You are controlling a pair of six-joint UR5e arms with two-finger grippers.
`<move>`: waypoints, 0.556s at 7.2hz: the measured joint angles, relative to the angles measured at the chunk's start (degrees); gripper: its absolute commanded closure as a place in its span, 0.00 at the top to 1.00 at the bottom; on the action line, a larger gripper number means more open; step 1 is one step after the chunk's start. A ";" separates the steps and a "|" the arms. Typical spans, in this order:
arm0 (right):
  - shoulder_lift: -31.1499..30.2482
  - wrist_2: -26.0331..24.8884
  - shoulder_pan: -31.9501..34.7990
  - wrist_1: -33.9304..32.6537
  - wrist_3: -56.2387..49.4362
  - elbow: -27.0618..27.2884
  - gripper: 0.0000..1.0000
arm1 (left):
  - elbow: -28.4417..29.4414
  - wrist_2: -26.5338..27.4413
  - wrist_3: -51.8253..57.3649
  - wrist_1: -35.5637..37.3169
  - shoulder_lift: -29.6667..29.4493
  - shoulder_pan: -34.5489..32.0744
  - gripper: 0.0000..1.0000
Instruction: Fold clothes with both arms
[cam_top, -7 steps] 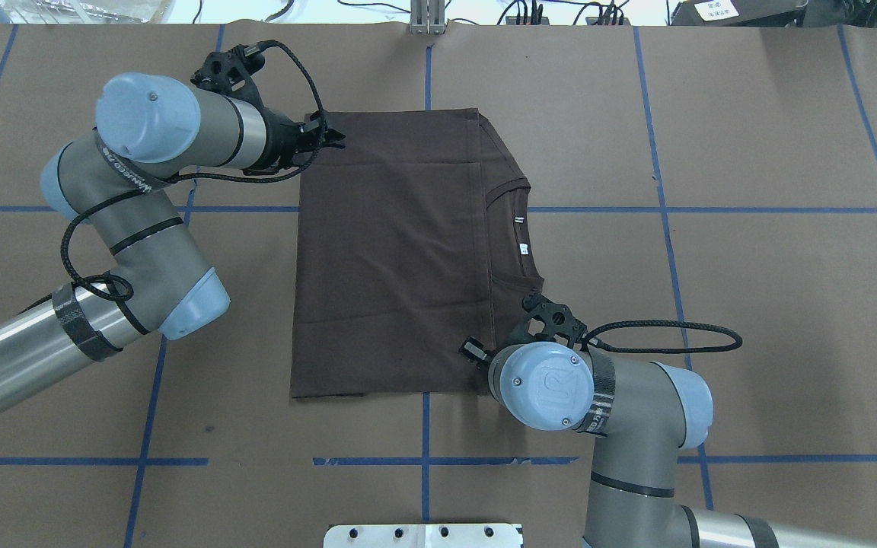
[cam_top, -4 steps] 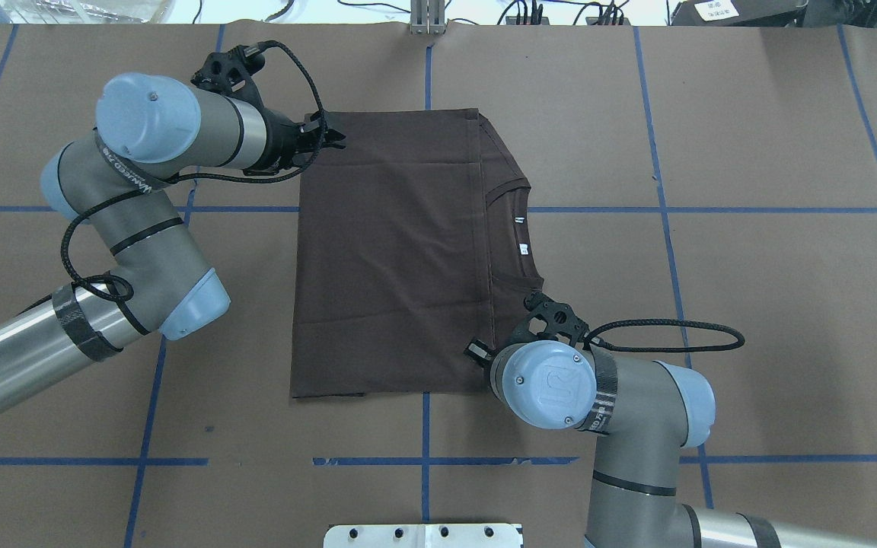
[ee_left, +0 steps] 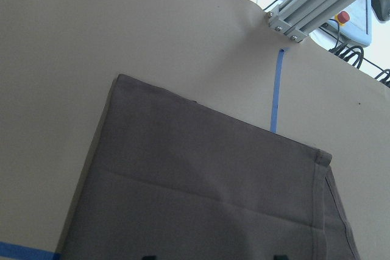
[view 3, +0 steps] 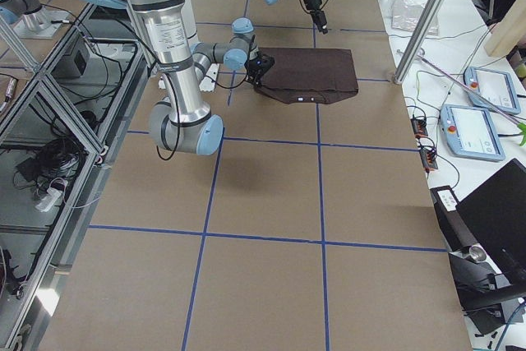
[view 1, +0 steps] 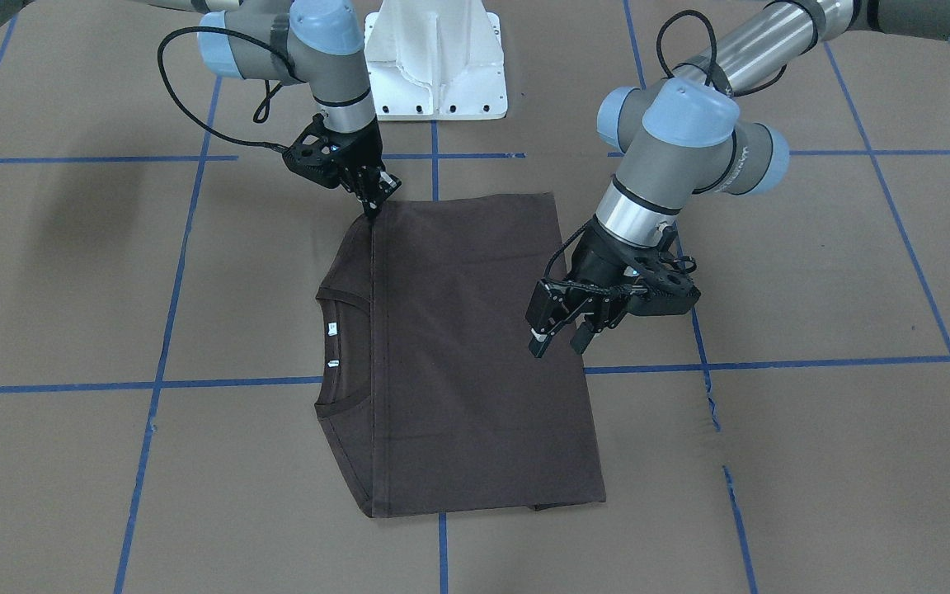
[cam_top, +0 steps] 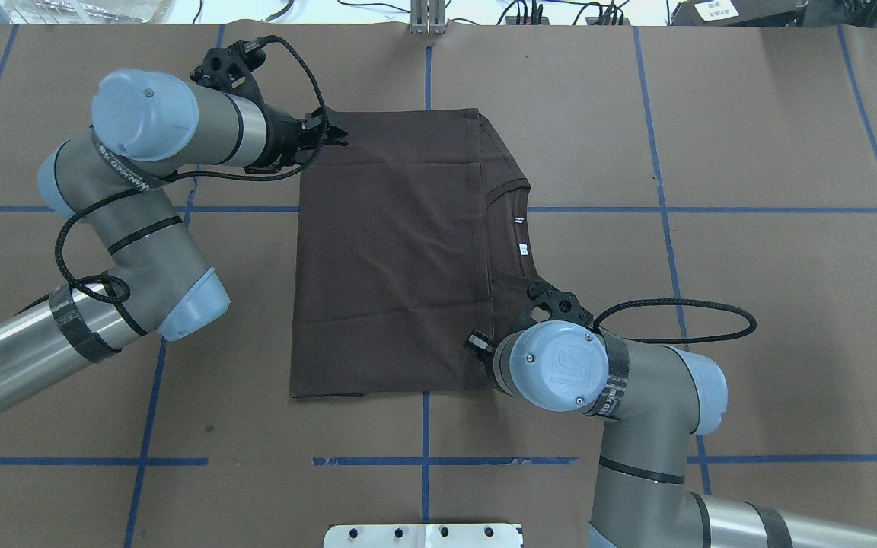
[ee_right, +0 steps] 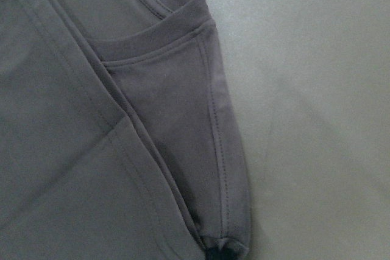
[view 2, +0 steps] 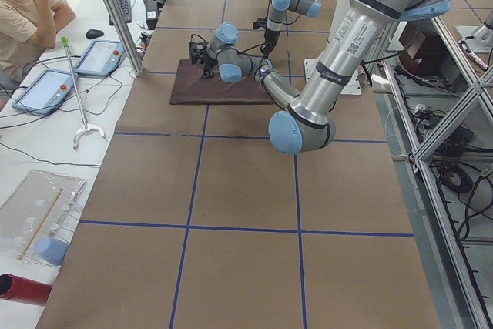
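The dark brown T-shirt lies folded into a rectangle on the brown table, its collar and white labels at the side of my right arm. My left gripper hovers open above the shirt's left edge; the overhead view shows it by the far left corner. My right gripper points down with its fingers together, pinched on the shirt's near corner on the collar side. My wrist hides it in the overhead view. The right wrist view shows that shoulder corner bunched up between the fingertips.
The white pedestal stands at the robot's edge of the table. Blue tape lines cross the brown cover. An aluminium post stands at the far edge. An operator and tablets are beyond the far side.
My right wrist has shifted a little farther from the robot and to the right. My left arm has drawn back slightly. The shirt lies as before.
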 measured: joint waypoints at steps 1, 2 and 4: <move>-0.28 0.26 0.12 -0.73 0.00 1.31 0.00 | -2.73 -0.55 -1.64 0.05 1.89 0.50 0.71; -0.42 0.36 0.10 -2.39 0.00 3.15 0.00 | -7.52 -0.64 -5.11 0.07 5.60 2.22 0.71; -0.49 0.44 -0.24 -4.96 0.00 5.81 0.00 | -16.57 7.15 -15.49 1.04 12.82 12.23 0.70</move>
